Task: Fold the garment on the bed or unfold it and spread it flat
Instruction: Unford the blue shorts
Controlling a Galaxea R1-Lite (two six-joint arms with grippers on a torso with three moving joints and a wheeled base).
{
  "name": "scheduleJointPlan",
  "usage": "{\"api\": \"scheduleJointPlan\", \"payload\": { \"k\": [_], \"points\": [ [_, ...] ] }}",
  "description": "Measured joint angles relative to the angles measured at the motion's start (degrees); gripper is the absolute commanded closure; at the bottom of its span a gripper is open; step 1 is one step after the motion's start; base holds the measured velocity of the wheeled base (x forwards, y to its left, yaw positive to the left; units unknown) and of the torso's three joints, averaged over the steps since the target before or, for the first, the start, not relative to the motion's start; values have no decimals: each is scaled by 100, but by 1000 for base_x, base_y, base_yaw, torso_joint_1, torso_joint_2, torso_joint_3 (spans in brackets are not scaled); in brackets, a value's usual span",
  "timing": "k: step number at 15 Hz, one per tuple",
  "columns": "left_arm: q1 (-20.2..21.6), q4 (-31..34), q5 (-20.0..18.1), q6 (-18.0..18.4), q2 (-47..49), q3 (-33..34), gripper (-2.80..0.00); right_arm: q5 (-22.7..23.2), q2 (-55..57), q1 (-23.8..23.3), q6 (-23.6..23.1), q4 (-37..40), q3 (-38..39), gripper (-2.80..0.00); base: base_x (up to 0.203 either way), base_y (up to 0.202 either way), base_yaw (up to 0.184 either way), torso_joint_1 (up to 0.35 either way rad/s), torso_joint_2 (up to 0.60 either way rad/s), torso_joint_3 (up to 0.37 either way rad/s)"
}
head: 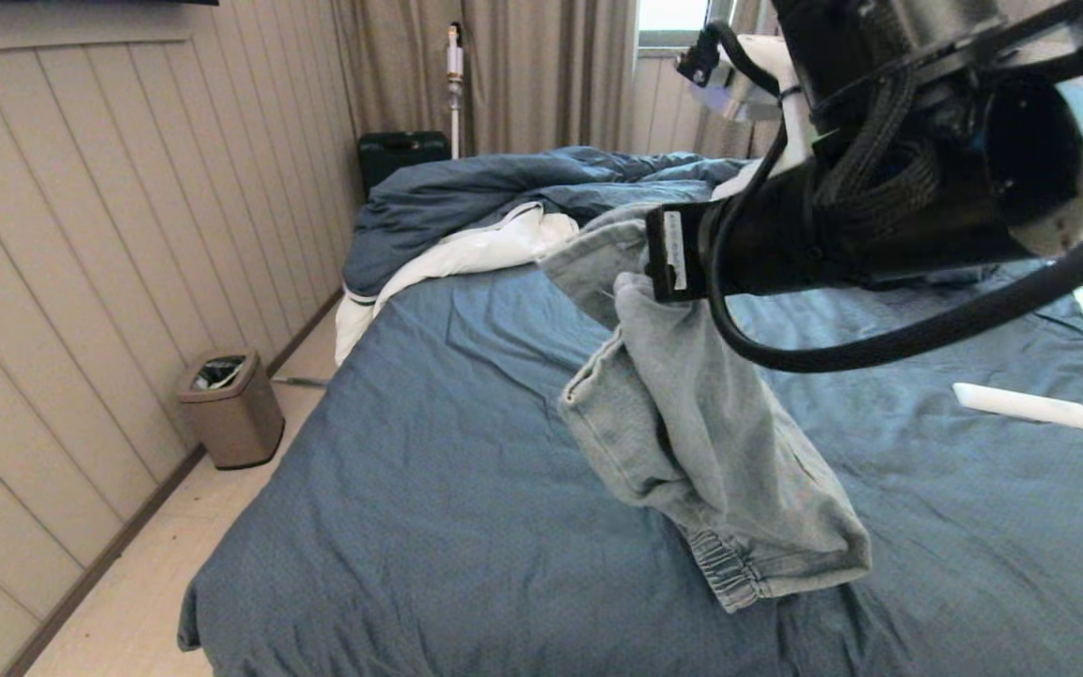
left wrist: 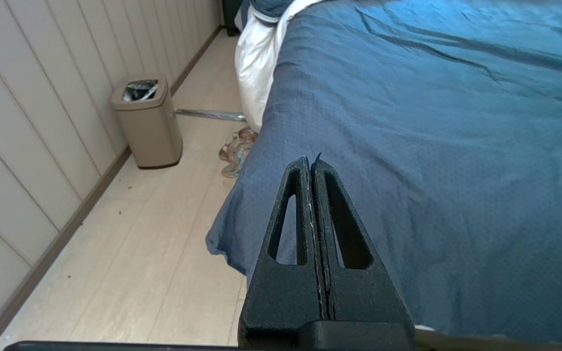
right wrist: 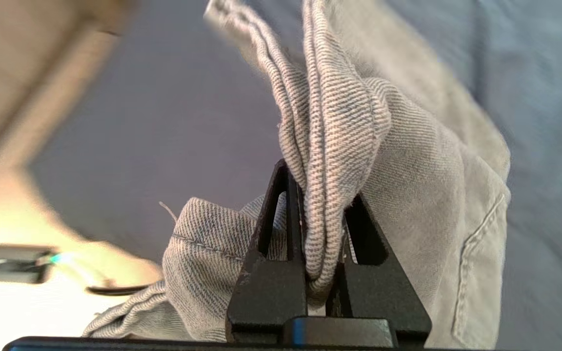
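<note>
Pinching a bunched fold of the denim shorts (right wrist: 359,126) in my right gripper (right wrist: 322,214), I hold them lifted over the middle of the bed (head: 429,489). They hang slanting from the jaws, down toward the lower right, with the gathered waistband (head: 739,564) lowest and touching the sheet toward the bed's near edge. My left gripper (left wrist: 312,195), fingers pressed together on nothing, hovers at the bed's left edge, well apart from the cloth. For spreading flat, the free low end lies closer to the right arm.

light: soft daylight from window (head: 673,14) | shadows: faint | blur: right wrist background, probably motion
</note>
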Motion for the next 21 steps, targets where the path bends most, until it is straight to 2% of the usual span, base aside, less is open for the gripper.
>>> {"api": "scheduleJointPlan", "payload": {
  "k": [3,5,10,14,17,21],
  "points": [
    [0,0,0,3,0,0,0,80,57,557,-95,2,-332,0,0,0,0,0,0,0],
    [0,0,2,-2,0,0,0,239,-5,801,-118,-329,-380,0,0,0,0,0,0,0],
    [0,0,5,1,0,0,0,822,-537,957,-140,-593,-391,0,0,0,0,0,0,0],
    [0,0,6,1,0,0,0,975,-946,712,-212,-651,-398,0,0,0,0,0,0,0],
    [2,0,9,0,0,0,0,1362,-1217,165,-223,-611,-411,0,0,0,0,0,0,0],
    [0,0,4,-2,0,0,0,1443,-1390,-393,-269,-560,-405,0,0,0,0,0,0,0]
  ]
}}
